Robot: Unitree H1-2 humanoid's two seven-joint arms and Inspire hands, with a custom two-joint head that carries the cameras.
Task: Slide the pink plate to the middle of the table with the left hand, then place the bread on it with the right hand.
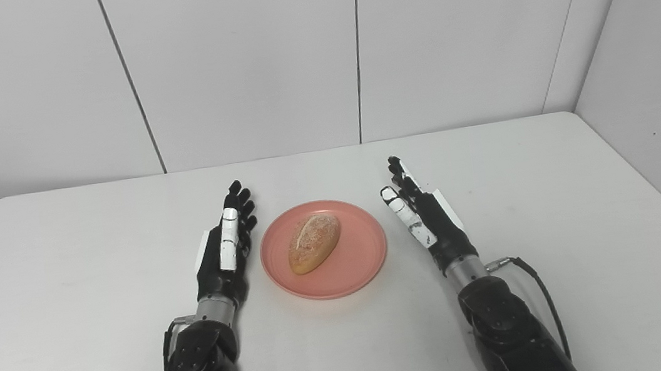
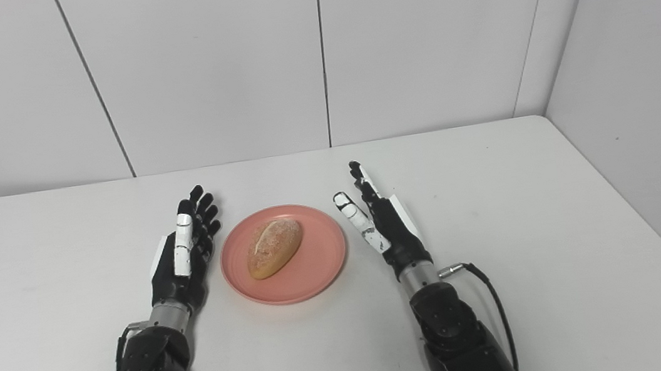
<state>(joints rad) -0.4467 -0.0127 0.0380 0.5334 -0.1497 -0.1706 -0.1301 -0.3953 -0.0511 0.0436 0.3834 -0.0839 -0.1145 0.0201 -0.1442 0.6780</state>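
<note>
A pink plate [image 1: 364, 257] sits near the middle of the white table [image 1: 68, 306]. A golden bread roll [image 1: 314, 241] lies on the plate, slightly left of its centre. My left hand [image 1: 225, 244] rests just left of the plate, fingers straight and apart, holding nothing. On the other side, my right hand [image 1: 421, 215] stands open a little off the plate's right rim, palm turned toward it. Neither hand touches the plate or the bread.
White wall panels [image 1: 240, 64] rise behind the table's far edge, and another wall [image 1: 657, 76] closes in along the right side. A black cable [image 1: 538, 286] loops from the right wrist over the tabletop.
</note>
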